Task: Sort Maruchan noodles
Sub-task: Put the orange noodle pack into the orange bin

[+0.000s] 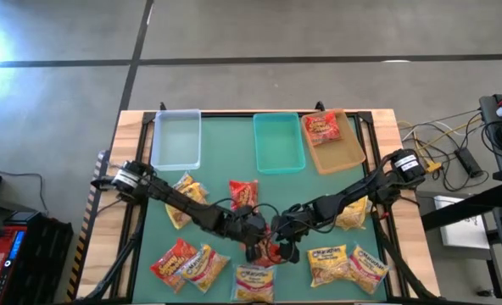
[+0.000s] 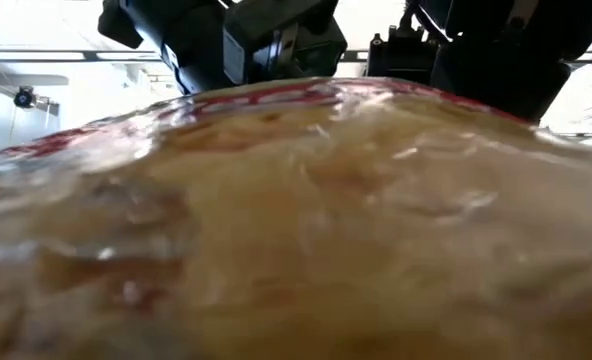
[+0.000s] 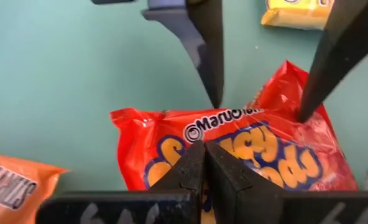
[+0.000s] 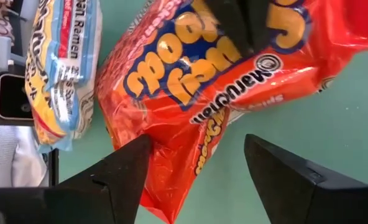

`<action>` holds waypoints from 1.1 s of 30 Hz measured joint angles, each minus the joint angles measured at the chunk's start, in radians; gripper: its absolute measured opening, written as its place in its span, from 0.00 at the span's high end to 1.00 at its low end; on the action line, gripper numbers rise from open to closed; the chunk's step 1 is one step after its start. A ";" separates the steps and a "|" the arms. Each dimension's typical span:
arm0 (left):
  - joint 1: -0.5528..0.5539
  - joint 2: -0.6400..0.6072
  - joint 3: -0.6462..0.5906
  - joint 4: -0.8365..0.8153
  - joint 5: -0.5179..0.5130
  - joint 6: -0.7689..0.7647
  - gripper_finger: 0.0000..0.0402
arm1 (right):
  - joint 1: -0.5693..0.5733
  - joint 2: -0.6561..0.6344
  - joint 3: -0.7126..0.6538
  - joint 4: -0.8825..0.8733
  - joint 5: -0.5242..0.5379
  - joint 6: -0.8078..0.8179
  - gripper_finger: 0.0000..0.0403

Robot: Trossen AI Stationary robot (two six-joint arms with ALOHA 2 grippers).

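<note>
Two grippers meet over a red noodle packet (image 1: 272, 251) mid-table, near the front, in the high view; one more packet (image 1: 321, 127) lies in the tan bin (image 1: 346, 155). Low view: a packet (image 2: 296, 230) fills the lens. Left wrist: left gripper (image 3: 203, 148) pinched shut, fingertips down on the red packet. Right wrist: right gripper (image 4: 199, 152) spread wide astride the packet's edge, not clamped.

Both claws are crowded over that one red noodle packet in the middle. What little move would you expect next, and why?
Probably the right gripper closes on the red packet. Its fingers stand open astride the packet's edge, while the left gripper, shut, presses on the packet. One red packet already lies in the tan bin.
</note>
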 joint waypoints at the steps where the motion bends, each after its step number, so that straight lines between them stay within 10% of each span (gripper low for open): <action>1: 0.003 0.000 0.000 0.000 -0.001 0.001 1.00 | 0.000 0.000 0.000 0.000 -0.002 -0.005 0.40; 15: 0.043 -0.050 -0.001 0.000 -0.068 0.091 1.00 | -0.021 -0.007 0.000 -0.084 -0.036 -0.080 0.69; 33: 0.001 -0.088 -0.001 -0.044 -0.046 0.047 1.00 | -0.246 -0.162 -0.002 -0.264 0.066 -0.265 0.73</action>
